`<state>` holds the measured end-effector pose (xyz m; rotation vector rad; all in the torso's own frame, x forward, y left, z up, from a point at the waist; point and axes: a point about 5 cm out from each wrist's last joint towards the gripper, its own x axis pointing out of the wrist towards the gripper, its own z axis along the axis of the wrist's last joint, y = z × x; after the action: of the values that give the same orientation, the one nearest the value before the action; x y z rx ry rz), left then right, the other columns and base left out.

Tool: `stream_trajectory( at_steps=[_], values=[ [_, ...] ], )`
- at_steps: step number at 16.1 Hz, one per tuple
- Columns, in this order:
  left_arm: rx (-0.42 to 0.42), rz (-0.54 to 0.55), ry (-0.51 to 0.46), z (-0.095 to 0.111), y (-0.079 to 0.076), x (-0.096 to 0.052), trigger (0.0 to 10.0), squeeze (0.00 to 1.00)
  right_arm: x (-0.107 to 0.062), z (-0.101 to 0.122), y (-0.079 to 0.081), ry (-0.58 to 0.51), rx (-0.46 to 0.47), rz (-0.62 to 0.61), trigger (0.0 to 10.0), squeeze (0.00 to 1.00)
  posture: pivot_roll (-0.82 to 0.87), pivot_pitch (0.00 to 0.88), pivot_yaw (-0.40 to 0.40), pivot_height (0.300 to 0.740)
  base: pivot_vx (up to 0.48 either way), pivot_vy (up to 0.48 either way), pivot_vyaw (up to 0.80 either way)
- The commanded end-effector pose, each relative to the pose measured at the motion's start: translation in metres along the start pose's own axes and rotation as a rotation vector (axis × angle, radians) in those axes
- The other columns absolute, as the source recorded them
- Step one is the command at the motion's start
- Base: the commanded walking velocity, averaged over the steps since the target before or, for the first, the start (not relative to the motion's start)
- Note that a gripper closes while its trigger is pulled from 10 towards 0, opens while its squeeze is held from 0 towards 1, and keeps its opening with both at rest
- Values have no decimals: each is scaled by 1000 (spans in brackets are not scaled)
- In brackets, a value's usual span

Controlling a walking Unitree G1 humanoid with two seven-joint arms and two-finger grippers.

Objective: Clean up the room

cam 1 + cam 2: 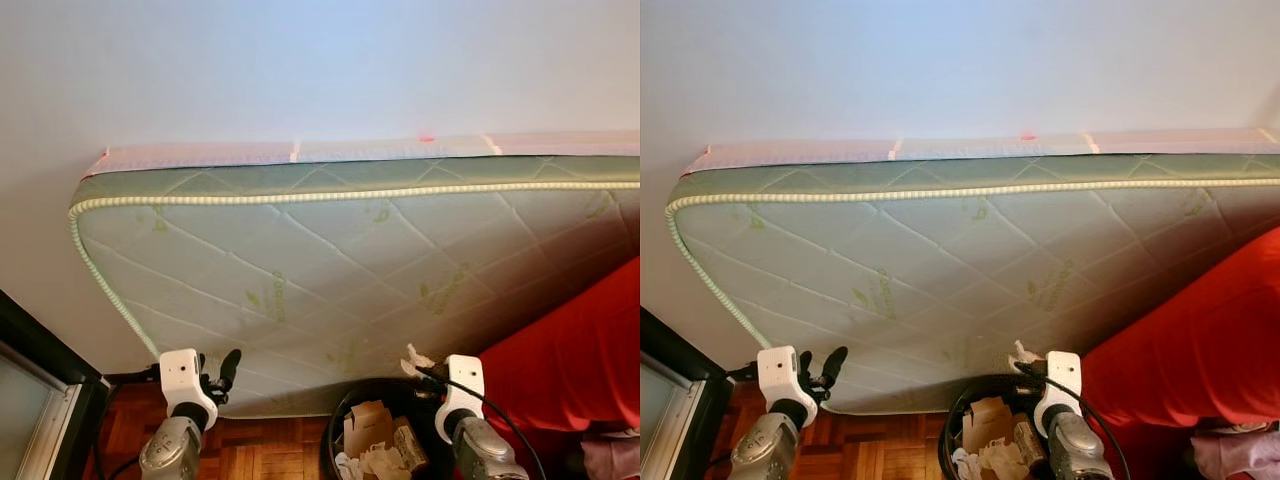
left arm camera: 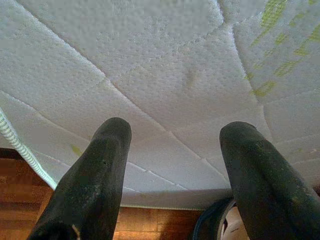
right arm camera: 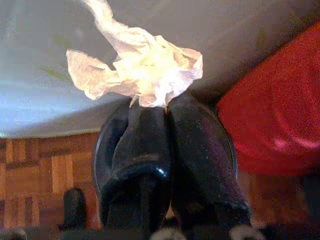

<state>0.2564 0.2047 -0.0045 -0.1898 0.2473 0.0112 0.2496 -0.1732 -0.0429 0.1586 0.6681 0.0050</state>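
My right gripper (image 3: 165,107) is shut on a crumpled white tissue (image 3: 145,72), also seen as a small white tuft (image 1: 416,358). It hangs right above the black round trash bin (image 1: 340,405), which holds cardboard scraps and crumpled paper (image 1: 372,440). My left gripper (image 2: 172,135) is open with nothing between its fingers, raised in front of the leaning mattress (image 1: 330,270) to the left of the bin.
A quilted white and green mattress stands on its long edge against the pale wall (image 1: 300,70). A red cloth (image 1: 575,350) drapes at the right beside the bin. Wooden parquet floor (image 1: 260,450) lies below, and a dark framed glass panel (image 1: 30,400) stands at the far left.
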Motion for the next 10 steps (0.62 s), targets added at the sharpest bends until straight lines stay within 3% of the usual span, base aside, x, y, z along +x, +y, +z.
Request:
stream_trajectory(
  at_steps=[1, 10],
  values=[
    [-14, 10, 11, -3, -1, -1, 10000, 0, -2, -9, -4, 63, -11, -21, 10000, 0, 193, 109, -43, 740, 0, 0, 0],
    [7, 16, -18, 2, 3, -6, 10000, 0, 0, -10, 0, 131, 5, -26, 10000, 0, 244, 160, -58, 740, 0, 0, 0]
  ],
)
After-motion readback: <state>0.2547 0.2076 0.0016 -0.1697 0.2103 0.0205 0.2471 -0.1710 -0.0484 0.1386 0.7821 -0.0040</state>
